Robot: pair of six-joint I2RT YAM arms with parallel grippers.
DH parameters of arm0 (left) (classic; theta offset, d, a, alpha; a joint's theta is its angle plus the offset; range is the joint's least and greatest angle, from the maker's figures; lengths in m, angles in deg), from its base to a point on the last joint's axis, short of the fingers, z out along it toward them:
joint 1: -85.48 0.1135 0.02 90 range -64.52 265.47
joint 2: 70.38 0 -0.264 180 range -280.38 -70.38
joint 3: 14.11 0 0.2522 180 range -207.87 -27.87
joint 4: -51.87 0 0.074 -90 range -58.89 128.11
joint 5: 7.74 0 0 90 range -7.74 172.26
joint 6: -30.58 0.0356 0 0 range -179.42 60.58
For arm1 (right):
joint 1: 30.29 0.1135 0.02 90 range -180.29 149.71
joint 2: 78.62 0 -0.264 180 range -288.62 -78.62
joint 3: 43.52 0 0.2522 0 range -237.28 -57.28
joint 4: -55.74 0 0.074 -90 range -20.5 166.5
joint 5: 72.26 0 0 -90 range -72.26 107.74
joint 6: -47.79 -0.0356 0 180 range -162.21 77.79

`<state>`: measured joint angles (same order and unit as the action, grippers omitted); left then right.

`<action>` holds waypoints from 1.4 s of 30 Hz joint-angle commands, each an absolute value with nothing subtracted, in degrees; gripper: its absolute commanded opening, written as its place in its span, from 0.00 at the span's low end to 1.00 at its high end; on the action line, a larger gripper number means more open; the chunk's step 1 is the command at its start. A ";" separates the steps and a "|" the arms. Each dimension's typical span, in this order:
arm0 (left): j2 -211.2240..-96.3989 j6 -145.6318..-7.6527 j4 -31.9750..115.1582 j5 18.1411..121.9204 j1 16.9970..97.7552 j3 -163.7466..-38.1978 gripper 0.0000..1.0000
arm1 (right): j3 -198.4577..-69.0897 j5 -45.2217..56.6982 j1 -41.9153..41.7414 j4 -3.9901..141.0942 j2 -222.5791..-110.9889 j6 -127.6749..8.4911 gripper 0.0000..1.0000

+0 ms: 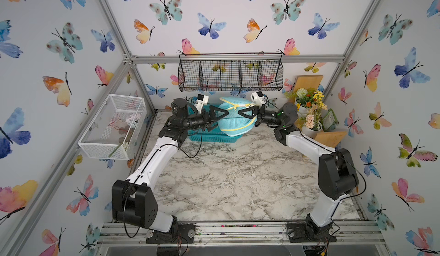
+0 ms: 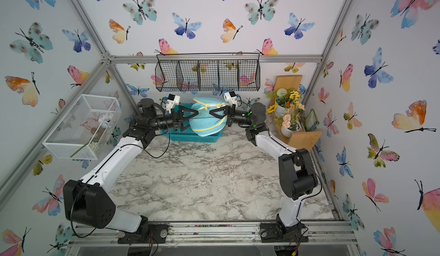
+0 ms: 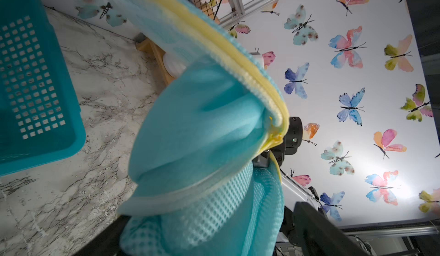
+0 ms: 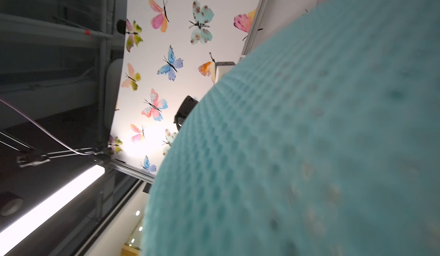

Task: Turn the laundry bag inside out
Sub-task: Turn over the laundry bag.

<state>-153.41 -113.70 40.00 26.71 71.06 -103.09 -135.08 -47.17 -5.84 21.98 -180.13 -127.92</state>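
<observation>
Lifted at the back of the marble table (image 1: 226, 183), above the teal basket (image 1: 204, 138): the laundry bag (image 1: 234, 123), light-turquoise mesh, crumpled into a lump between the two arms in both top views. Lower edge hanging over the basket's front rim; touching it or just clear, cannot tell. Yellow piping (image 3: 238, 59) running in curved bands across the mesh.

Left gripper (image 1: 220, 120) at one side of the bag, jaws spread wide. In the left wrist view, black fingers (image 3: 316, 228) set far apart, mesh bulging between them, not clamped on it.

Right gripper (image 1: 240, 113) at the opposite side, seen from above as a single closed wedge, jaws pressed together on a fold of the bag near the piping. Right wrist view filled with blurred mesh, fingers hidden.

On the back wall above the bag, a black wire basket (image 1: 231, 76); on the side wall, a white wire basket (image 1: 112, 126) with small items inside.

As for writing: a green-framed card (image 1: 329, 120) beside the flower pots (image 1: 309, 107) on the wooden shelf (image 1: 329, 138), print too small to read.
</observation>
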 commanded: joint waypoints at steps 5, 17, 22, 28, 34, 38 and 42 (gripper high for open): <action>-146.97 -122.84 41.47 28.56 71.85 -98.05 0.99 | -135.95 -41.72 -5.42 29.93 -176.53 -111.91 0.04; -151.90 -117.11 37.79 29.50 71.72 -105.87 0.99 | -139.74 -54.51 -4.50 2.09 -185.98 -145.04 0.03; -154.00 -114.73 36.98 29.31 70.64 -106.93 0.99 | -139.55 -56.12 -3.11 4.10 -184.71 -144.25 0.03; -157.31 -112.11 36.23 29.67 69.39 -109.27 0.98 | -137.25 -57.49 -0.87 4.69 -182.58 -144.01 0.04; -160.25 -110.39 35.12 28.43 69.26 -114.65 0.91 | -133.54 -58.10 0.56 5.92 -179.73 -143.48 0.04; -160.56 -109.99 35.88 26.36 68.64 -114.71 0.71 | -133.13 -58.20 0.89 6.50 -178.86 -143.33 0.04; -160.90 -111.33 39.15 23.80 66.47 -114.66 0.45 | -133.57 -58.44 1.48 7.22 -178.86 -143.01 0.04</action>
